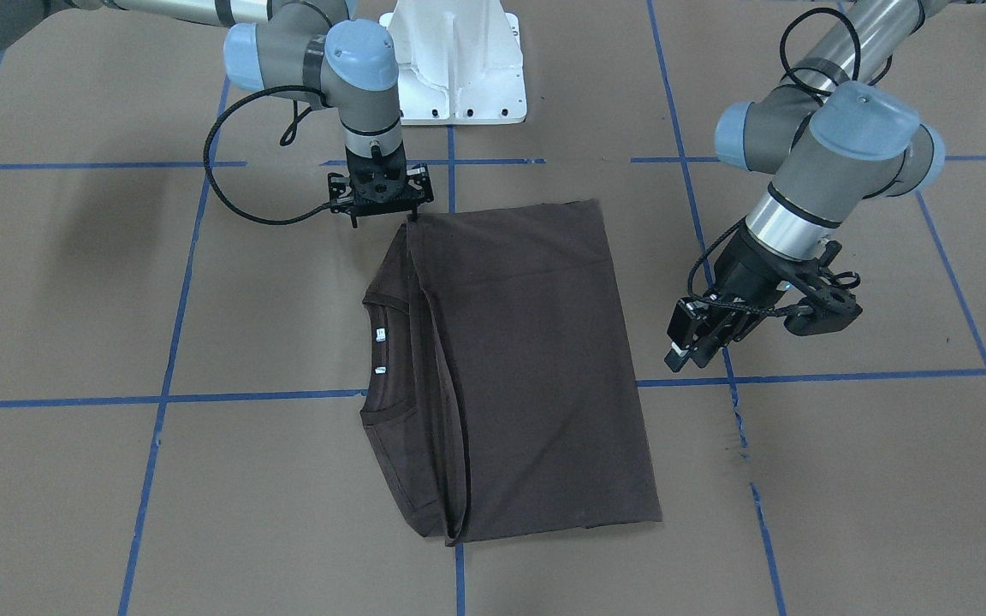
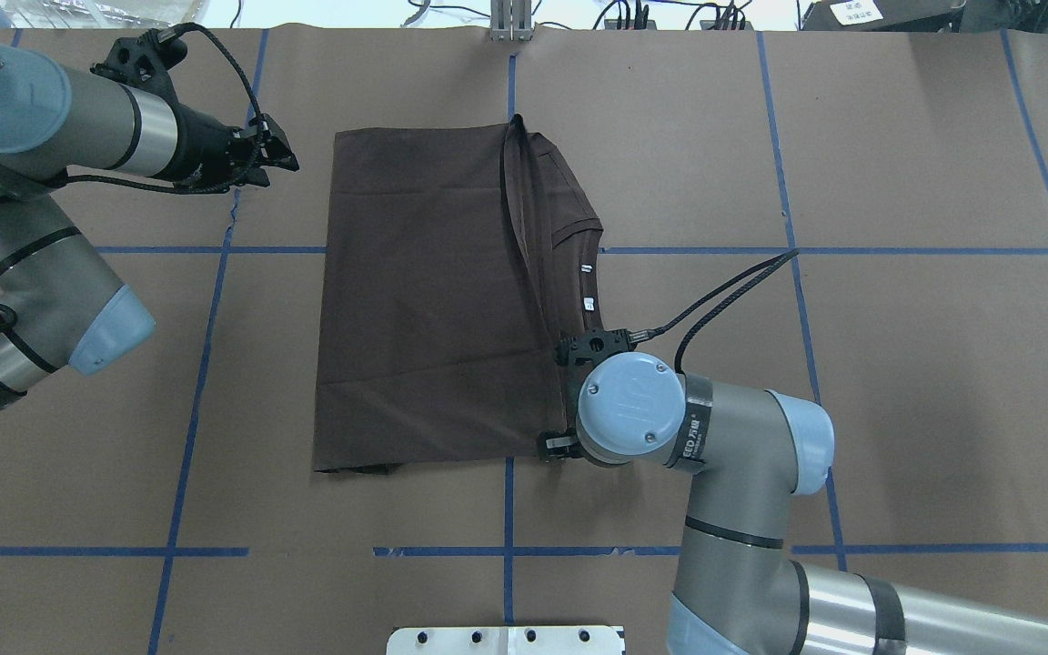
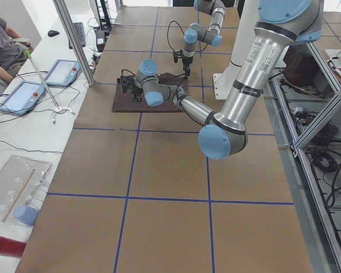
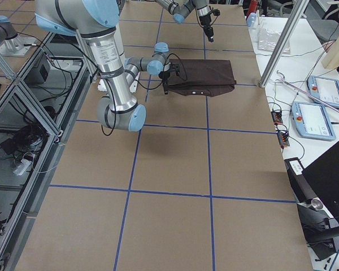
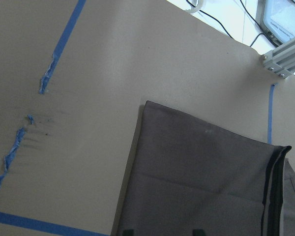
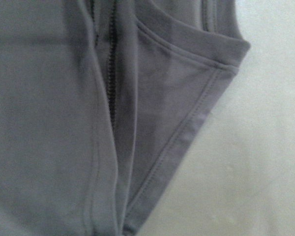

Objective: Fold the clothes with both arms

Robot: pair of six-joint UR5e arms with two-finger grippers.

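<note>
Clearly, T-shirt (image 1: 536, 359) lies apart from spread left claw (image 1: 686, 357); right claw (image 1: 384, 212) above corner, wide open.

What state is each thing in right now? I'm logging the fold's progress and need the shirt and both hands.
T-shirt: flat on the table, folded over on itself, collar and white tags exposed.
Left hand: open, empty, beside the shirt's far corner, not touching it.
Right hand: low at the shirt corner nearest the robot's base; wide open.
</note>
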